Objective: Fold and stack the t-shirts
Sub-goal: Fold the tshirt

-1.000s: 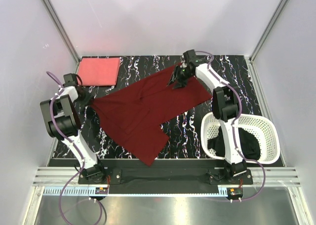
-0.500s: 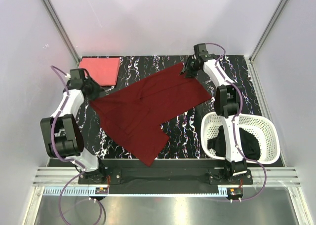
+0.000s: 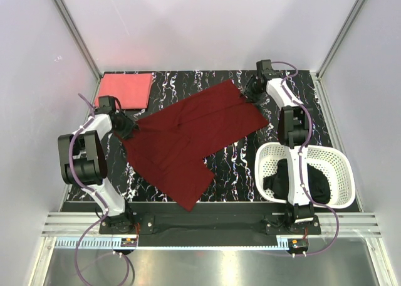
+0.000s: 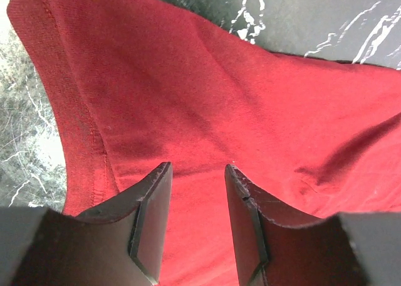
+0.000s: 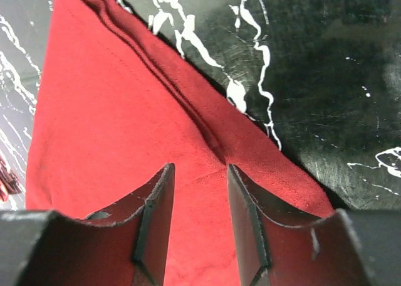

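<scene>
1. The worktop [image 3: 294,120] is black with white marble veining. Pale walls [image 3: 207,29] close it in, with slanting metal frame posts [image 3: 75,32] at the far corners. A metal rail [image 3: 213,223] runs along the near side.
2. The maroon t-shirt [image 3: 188,138] lies spread flat and slantwise across the middle of the worktop, its near corner reaching the near edge.
3. The coral pink t-shirt [image 3: 126,90] lies folded into a rectangle at the far left corner, apart from the maroon one.
4. A white lattice basket [image 3: 343,173] stands at the near right, with the black t-shirt [image 3: 316,185] bunched inside it.
5. The left gripper [image 3: 127,129] is at the maroon shirt's left edge. Its wrist view shows the jaws a narrow gap apart, just over the cloth beside the stitched hem, pinching nothing.
6. The right gripper [image 3: 250,93] is at the shirt's far right edge. Its jaws are also narrowly parted above the cloth, with bare worktop to the right of them.
</scene>
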{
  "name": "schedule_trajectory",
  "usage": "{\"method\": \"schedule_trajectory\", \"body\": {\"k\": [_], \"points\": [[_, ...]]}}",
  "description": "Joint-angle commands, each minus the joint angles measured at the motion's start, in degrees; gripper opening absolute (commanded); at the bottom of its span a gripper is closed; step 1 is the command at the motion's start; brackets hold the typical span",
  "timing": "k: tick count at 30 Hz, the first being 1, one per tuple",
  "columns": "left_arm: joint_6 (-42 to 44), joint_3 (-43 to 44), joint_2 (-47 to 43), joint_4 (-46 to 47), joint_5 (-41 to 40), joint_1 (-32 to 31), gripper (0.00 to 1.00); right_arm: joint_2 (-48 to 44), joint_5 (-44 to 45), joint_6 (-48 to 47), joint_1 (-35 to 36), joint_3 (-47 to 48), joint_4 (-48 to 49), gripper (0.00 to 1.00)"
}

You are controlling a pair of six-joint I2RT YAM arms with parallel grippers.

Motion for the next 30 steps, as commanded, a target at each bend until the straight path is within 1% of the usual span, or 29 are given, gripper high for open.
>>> {"method": "schedule_trajectory", "body": {"k": [1, 3, 5, 9, 12, 15, 19, 20, 23, 26, 27, 30], "points": [[-0.53, 0.89, 1.45, -0.75, -0.57, 0.28, 0.44, 0.22, 1.36, 1.14, -0.16, -0.33, 3.14, 0.45], [-0.45, 1.41, 2.16, -1.11, -1.01, 0.20, 0.44, 0.75, 1.19, 1.41, -0.34, -0.59, 3.76, 0.45], [-0.27, 2.03, 3.38, -1.99, -1.36, 0.37, 0.44, 0.84, -0.92, 1.58, -0.60, -1.20, 5.68, 0.44], [0.26, 4.05, 5.24, -3.92, -2.06, 0.28, 0.44, 1.98, -2.50, 2.02, -0.69, -0.77, 6.31, 0.40], [0.34, 4.32, 5.41, -3.93, -2.42, 0.46, 0.44, 2.51, -2.42, 2.46, -0.61, -0.94, 6.31, 0.40], [0.43, 4.84, 5.50, -4.27, -2.94, 0.63, 0.44, 2.77, -2.16, 2.20, -0.69, -0.33, 7.01, 0.36], [0.78, 5.55, 5.94, -5.15, -4.09, 0.81, 0.44, 3.21, -1.11, 0.80, -0.78, 1.43, 8.24, 0.25], [0.78, 5.46, 5.94, -5.33, -4.52, 0.90, 0.44, 3.30, -0.75, 0.62, -0.87, 2.13, 8.51, 0.18], [0.78, 4.58, 6.20, -5.33, -4.97, 1.34, 0.44, 3.47, -0.14, 0.44, -1.31, 3.80, 9.56, 0.11], [0.87, 4.32, 6.99, -6.03, -5.23, 1.87, 0.44, 3.47, 0.39, 0.18, -1.83, 5.38, 9.83, 0.09], [0.96, 4.41, 7.17, -6.21, -5.40, 1.95, 0.45, 3.39, 0.48, 0.35, -2.01, 5.65, 9.91, 0.05], [1.14, 4.49, 7.52, -6.38, -5.67, 2.48, 0.44, 2.86, 1.53, 0.00, -2.54, 5.74, 9.91, 0.01]]}}
